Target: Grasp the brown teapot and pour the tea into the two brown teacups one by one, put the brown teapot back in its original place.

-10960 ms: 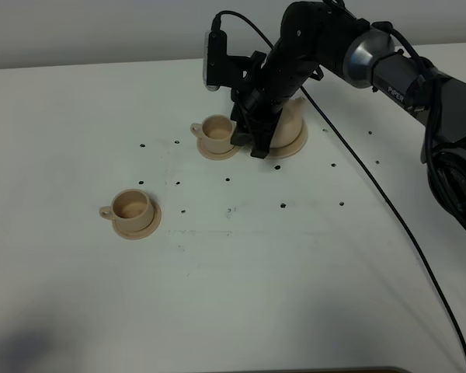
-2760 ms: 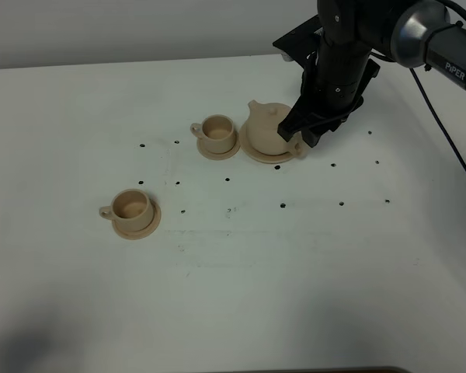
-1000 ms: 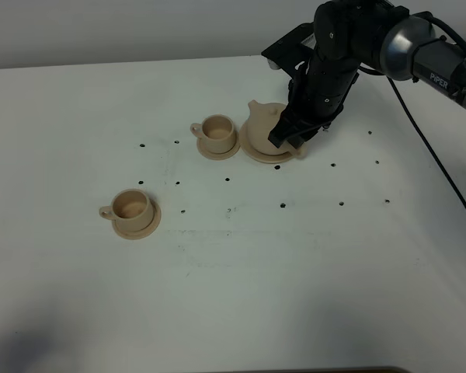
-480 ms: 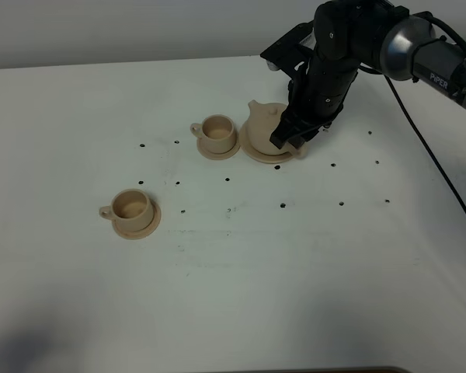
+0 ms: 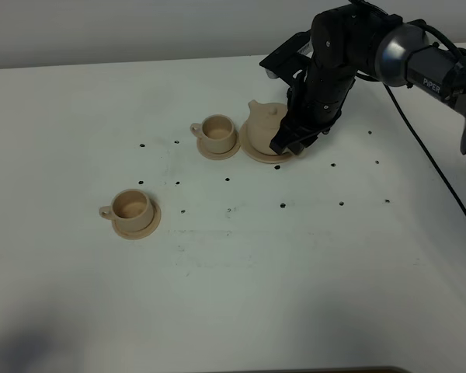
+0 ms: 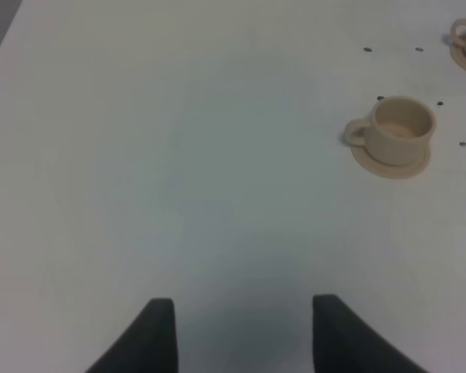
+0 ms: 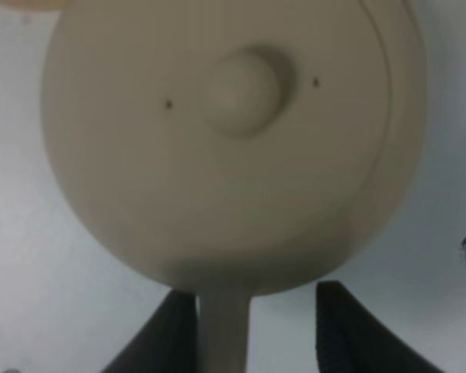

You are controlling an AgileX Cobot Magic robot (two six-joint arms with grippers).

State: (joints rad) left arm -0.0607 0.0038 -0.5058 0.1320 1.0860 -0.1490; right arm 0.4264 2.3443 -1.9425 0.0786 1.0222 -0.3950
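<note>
The brown teapot [image 5: 264, 123] stands on its wide saucer [image 5: 258, 152] at the back middle, spout to the left. My right gripper [image 5: 289, 141] is low at its right side. In the right wrist view the gripper [image 7: 255, 305] is open, its fingers [image 7: 179, 326] on either side of the loop handle [image 7: 224, 320], below the knobbed lid [image 7: 241, 85]. One teacup [image 5: 217, 132] on its saucer stands just left of the teapot. The other teacup [image 5: 131, 207] stands at the front left and shows in the left wrist view [image 6: 402, 128]. My left gripper [image 6: 245, 334] is open over bare table.
The white table [image 5: 295, 272] has several small dark holes [image 5: 283, 205]. A black cable [image 5: 419, 155] runs down from the right arm across the table's right side. The back edge of the table lies just behind the teapot.
My right gripper has come in from the teapot's right side and settled lower around the handle; in the last second it has barely shifted. The teapot has been turned and shifted a little; the cups have not moved.
</note>
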